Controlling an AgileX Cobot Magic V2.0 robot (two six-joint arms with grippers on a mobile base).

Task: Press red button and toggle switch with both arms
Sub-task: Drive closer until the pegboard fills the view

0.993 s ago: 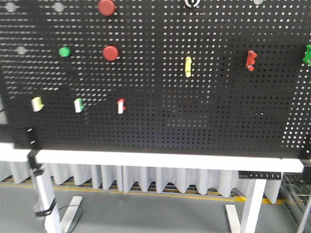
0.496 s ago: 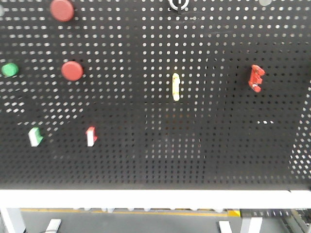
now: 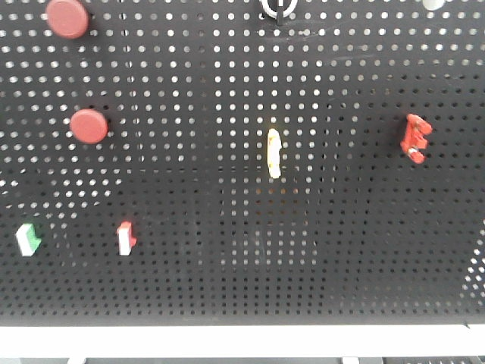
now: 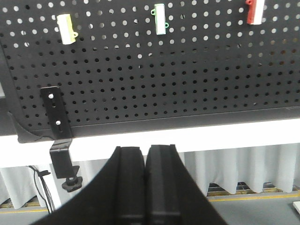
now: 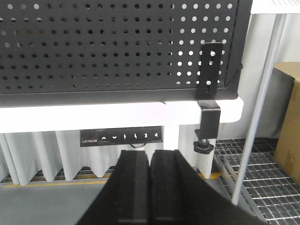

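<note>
Two red round buttons show on the black pegboard (image 3: 341, 250) in the front view, one at the top left (image 3: 67, 17) and one lower (image 3: 89, 126). A red-and-white toggle switch (image 3: 126, 237) and a green-and-white one (image 3: 27, 239) sit at the lower left; they also show in the left wrist view, the red one (image 4: 254, 10) and the green one (image 4: 160, 18). No arm shows in the front view. My left gripper (image 4: 145, 154) is shut and empty, below the board's lower edge. My right gripper (image 5: 150, 159) is shut and empty, below the board's right corner.
A yellow switch (image 3: 274, 152) sits mid-board and a red bracket-shaped one (image 3: 414, 138) at the right. A yellow-white switch (image 4: 67, 29) is at the board's left. The white table edge (image 4: 211, 136) runs under the board. A clamp (image 5: 206, 117), a grey pole (image 5: 260, 108) and a cardboard box (image 5: 288, 117) stand at the right.
The front view has closed in on the pegboard: buttons and switches have shifted left and down and look larger, the green button has left the frame, and the table legs have dropped out of view.
</note>
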